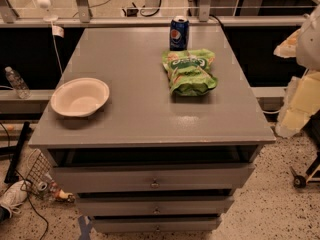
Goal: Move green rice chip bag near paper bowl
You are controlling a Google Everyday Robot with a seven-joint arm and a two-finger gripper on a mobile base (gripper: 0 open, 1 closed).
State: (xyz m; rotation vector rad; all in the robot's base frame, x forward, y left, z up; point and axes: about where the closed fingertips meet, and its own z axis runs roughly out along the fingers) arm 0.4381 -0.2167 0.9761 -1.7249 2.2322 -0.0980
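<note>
The green rice chip bag (189,71) lies flat on the grey cabinet top (140,114), right of centre and toward the back. It is crinkly, with white lettering and orange patches. The paper bowl (80,97) sits upright and empty at the left, near the front edge, about a bag's width or more from the bag. My open gripper shows as a pale blurred shape (310,34) at the right edge, away from the bag.
A blue soda can (179,33) stands just behind the bag, almost touching it. The cabinet has three drawers (155,181) at the front. A plastic bottle (17,82), cables and a shoe (12,196) lie at the left. My gripper's yellowish fingers (300,104) are at the right.
</note>
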